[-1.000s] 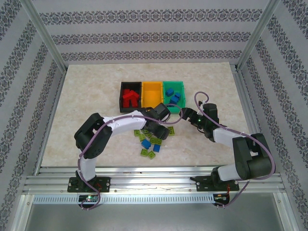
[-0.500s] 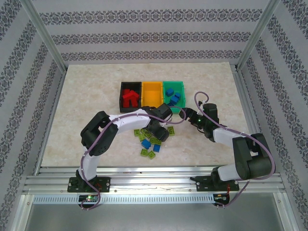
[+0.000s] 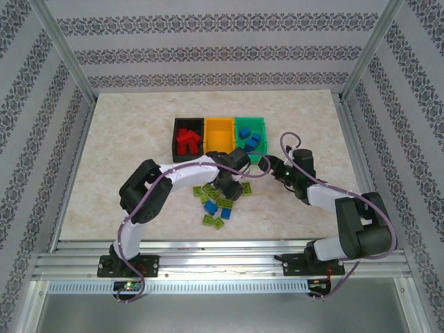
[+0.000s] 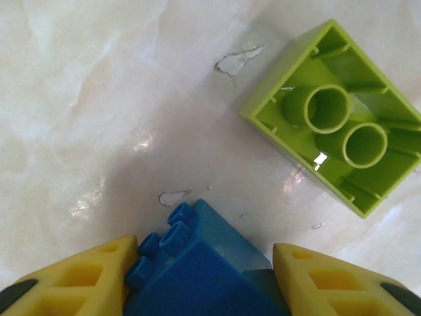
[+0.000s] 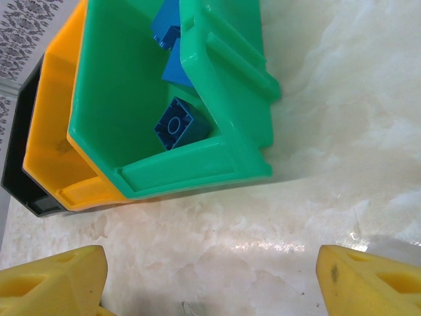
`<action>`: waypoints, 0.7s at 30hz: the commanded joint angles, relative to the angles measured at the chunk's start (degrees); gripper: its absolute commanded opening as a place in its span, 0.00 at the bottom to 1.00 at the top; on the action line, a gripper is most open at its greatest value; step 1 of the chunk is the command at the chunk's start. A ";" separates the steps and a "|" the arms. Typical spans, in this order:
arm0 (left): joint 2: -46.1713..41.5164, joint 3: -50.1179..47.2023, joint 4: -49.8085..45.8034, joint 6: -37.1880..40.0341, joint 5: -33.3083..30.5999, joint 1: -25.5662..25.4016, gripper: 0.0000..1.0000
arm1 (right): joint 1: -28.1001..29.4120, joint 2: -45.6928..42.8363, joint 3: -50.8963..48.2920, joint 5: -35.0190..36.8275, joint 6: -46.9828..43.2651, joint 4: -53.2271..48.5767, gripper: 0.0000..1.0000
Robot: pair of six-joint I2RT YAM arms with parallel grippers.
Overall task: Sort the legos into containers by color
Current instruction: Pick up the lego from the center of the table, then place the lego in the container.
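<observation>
The top external camera looks down from above and behind the arm bases over the whole tabletop (image 3: 125, 139). The left wrist camera hangs very close above it, facing a blue lego (image 4: 210, 280) in its pincer (image 4: 205, 253). The right wrist camera views the green bin (image 5: 223, 158) obliquely from nearby, and the overhead view also covers that bin.

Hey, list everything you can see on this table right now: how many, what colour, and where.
table: one, pale marbled, under everything
black bin: one, black, left of the row
orange-yellow bin: one, orange-yellow, middle, looks empty
green bin: one, green, right of the row
red bricks: several, red, in the black bin
binned blue bricks: at least three, blue, in the green bin
lime bricks: several, lime green, loose before the bins
loose blue bricks: two, blue, among the lime bricks
gripped blue brick: one, blue, between the left hand's fingers
left hand: one, yellow-fingered, over the loose pile
right hand: one, yellow-fingered, open, beside the green bin
</observation>
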 commanded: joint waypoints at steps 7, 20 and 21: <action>-1.09 1.10 -1.38 -0.85 -1.23 -0.73 0.39 | -0.49 0.37 -0.90 -0.97 0.28 1.63 0.83; -2.38 12.50 -1.32 -3.61 -5.85 -0.32 0.37 | -0.66 0.35 -0.96 -0.78 0.42 1.82 0.83; -1.94 14.03 -1.19 -3.92 -6.47 -0.05 0.37 | -0.69 0.36 -1.02 -0.94 0.44 1.89 0.83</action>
